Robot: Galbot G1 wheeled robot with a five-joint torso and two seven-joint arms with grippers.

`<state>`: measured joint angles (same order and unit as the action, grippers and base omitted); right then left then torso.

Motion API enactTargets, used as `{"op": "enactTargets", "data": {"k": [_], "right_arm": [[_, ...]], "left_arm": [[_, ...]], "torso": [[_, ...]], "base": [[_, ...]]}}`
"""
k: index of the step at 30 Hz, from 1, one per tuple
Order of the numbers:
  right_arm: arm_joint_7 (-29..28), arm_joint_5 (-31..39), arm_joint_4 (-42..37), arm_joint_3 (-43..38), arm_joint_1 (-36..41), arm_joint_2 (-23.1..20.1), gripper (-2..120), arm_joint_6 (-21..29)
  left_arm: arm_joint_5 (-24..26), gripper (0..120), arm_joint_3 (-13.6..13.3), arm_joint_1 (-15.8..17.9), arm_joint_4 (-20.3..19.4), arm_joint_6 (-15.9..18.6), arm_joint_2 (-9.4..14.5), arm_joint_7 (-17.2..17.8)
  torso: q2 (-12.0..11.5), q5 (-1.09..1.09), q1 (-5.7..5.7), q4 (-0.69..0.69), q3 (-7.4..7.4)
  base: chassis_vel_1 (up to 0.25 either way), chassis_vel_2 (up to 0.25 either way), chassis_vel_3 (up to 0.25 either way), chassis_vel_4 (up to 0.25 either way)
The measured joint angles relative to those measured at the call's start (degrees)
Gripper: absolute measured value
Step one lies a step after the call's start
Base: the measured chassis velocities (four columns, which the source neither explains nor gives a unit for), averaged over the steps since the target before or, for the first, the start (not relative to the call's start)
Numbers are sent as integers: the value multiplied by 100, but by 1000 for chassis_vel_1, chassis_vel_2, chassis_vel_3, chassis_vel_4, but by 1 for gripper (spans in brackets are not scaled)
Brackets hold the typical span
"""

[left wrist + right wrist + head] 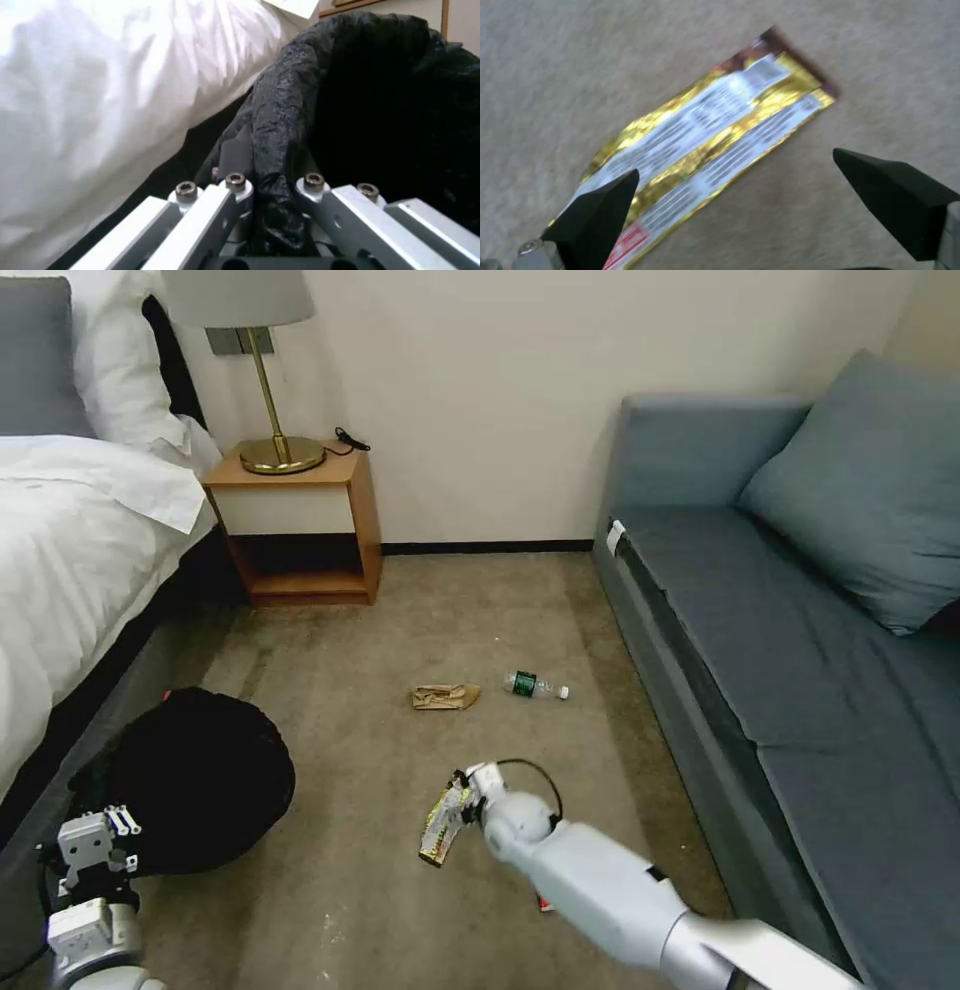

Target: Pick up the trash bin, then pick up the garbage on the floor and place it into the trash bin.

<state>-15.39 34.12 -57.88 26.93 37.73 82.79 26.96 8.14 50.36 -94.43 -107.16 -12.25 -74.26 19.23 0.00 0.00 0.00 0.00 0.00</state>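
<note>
So your left hand [272, 195] grips the trash bin [200, 775]; your right hand [735, 195], wide open, hovers over the yellow wrapper [705, 146]. All litter is left.

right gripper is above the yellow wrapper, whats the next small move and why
Probably lower the right gripper and close: its fingers are open, one of them over the yellow wrapper lying flat on the carpet. The left gripper already pinches the trash bin liner.
</note>
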Motion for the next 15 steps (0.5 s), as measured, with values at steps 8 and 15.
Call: {"op": "enactTargets", "data": {"k": [8, 15], "right_arm": [[11, -264, 71, 20, 81, 264, 100, -86], [-10, -822, 287, 121, 138, 593, 100, -198]], "left_arm": [[-2, 3, 31, -91, -110, -4, -55, 5], [27, 3, 98, -137, -74, -112, -73, 8]], "torso": [[0, 0, 0, 0, 0], [0, 0, 0, 1, 0]], "base": [[0, 0, 0, 0], [0, 0, 0, 0]]}}
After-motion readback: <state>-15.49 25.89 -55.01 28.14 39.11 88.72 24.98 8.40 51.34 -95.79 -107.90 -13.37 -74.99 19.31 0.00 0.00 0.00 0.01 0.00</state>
